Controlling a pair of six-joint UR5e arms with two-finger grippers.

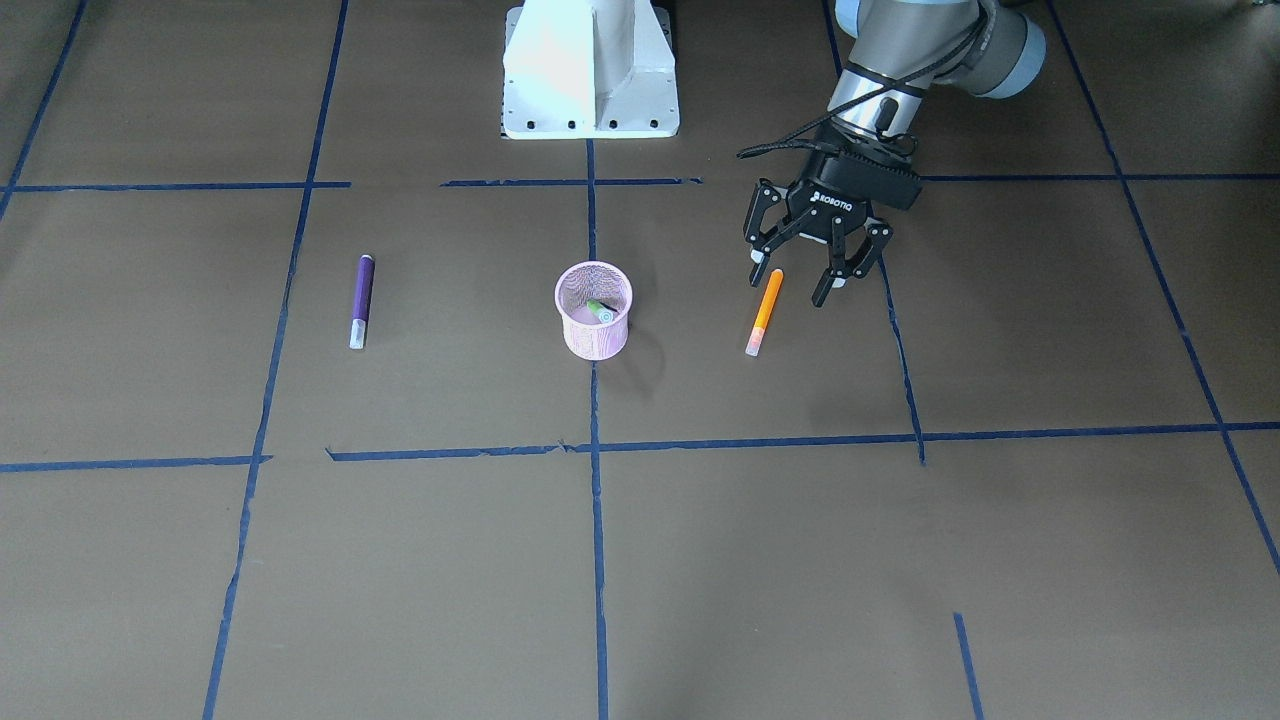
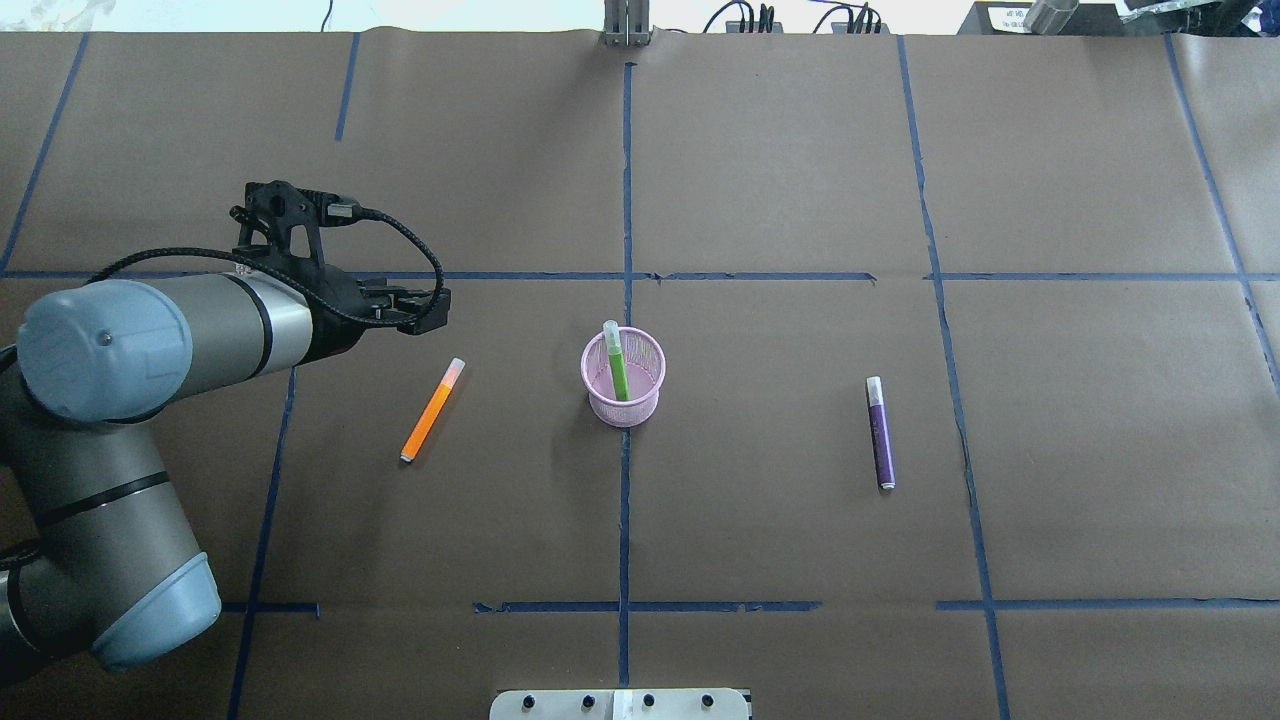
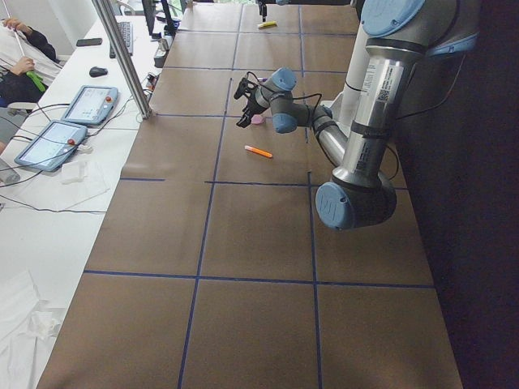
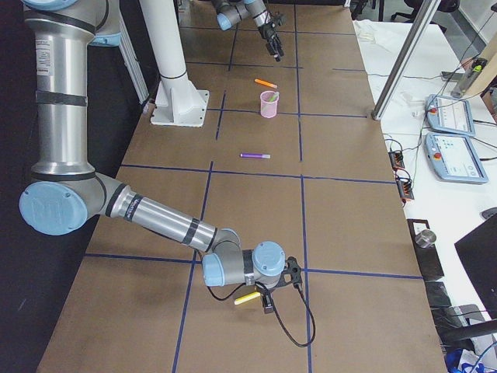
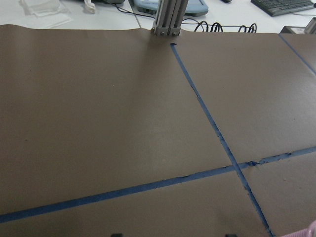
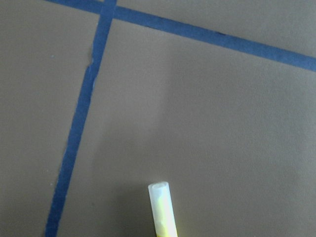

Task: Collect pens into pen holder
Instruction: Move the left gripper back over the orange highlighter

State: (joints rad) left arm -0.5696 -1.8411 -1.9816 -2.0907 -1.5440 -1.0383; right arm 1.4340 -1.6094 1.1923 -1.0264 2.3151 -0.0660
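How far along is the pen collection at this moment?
Done: the green pen stands in the pink holder. In hand: the left gripper hovers open near the orange pen. Left: the orange pen and the purple pen lie on the table. A yellow pen sits at the right gripper; held or not, I cannot tell.

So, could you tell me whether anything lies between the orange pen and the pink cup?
Nothing visible does: only bare brown paper lies between the orange pen and the cup. The open left claw hangs near the pen, not between them.
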